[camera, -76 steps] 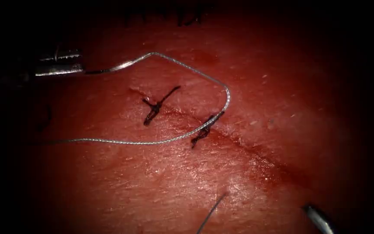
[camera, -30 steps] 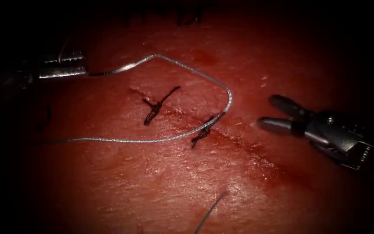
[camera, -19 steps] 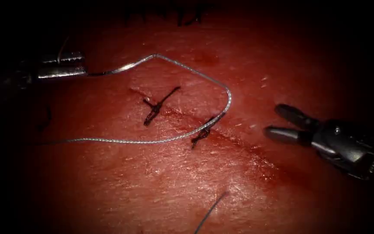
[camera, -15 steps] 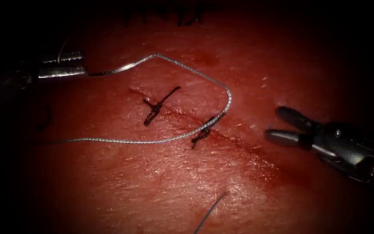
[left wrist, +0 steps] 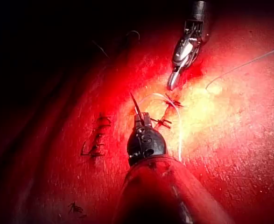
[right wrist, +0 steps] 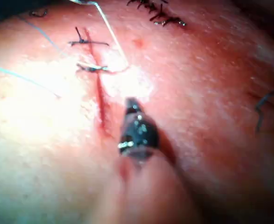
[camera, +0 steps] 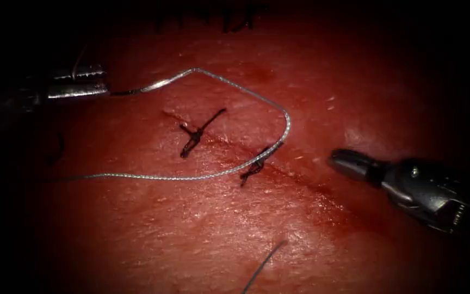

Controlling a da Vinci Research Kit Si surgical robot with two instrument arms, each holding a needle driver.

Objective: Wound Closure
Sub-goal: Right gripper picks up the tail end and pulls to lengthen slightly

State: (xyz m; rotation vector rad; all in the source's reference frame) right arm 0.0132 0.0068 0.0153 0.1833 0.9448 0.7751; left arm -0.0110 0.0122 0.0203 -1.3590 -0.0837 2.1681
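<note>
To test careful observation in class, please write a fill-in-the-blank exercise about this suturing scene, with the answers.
1. The right claw holds nothing, and its jaws are ___.
2. The number of dark stitches crossing the cut is ___.
3. From the left claw, a pale ___ loops over the tissue.
Missing words: shut; two; thread.

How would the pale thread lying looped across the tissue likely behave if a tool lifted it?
The thread is probably floppy: it bends in a loose loop over the tissue. Probably light, being thin. The left tool holds the needle's end.
</note>
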